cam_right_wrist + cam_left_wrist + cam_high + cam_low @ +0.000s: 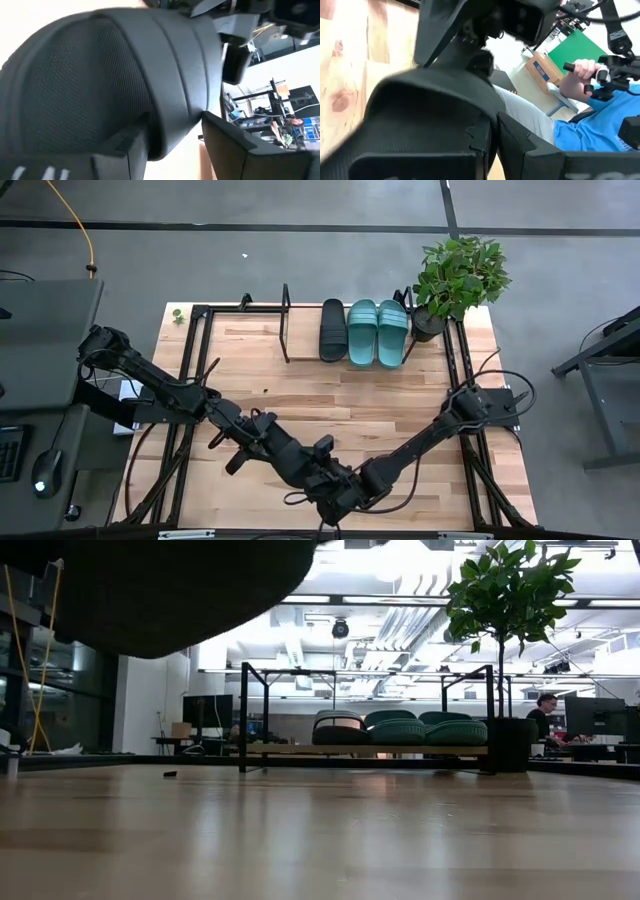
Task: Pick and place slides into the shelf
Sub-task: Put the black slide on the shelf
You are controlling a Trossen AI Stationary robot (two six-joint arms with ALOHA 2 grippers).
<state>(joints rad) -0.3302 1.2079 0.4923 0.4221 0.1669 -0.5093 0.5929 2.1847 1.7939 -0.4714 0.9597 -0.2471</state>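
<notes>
Illumination: even and bright overhead, soft shadows on the table (330, 395) | Low view: ceiling lights (420, 585) glare white, a dark unfocused mass fills the upper left, near boards soft | Wrist views: close black slide (115, 85) motion-blurred, background window-bright and washed out.

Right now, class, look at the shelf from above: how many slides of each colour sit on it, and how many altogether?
Black slide: 1
Teal-green slides: 2
Total on the shelf: 3
</notes>
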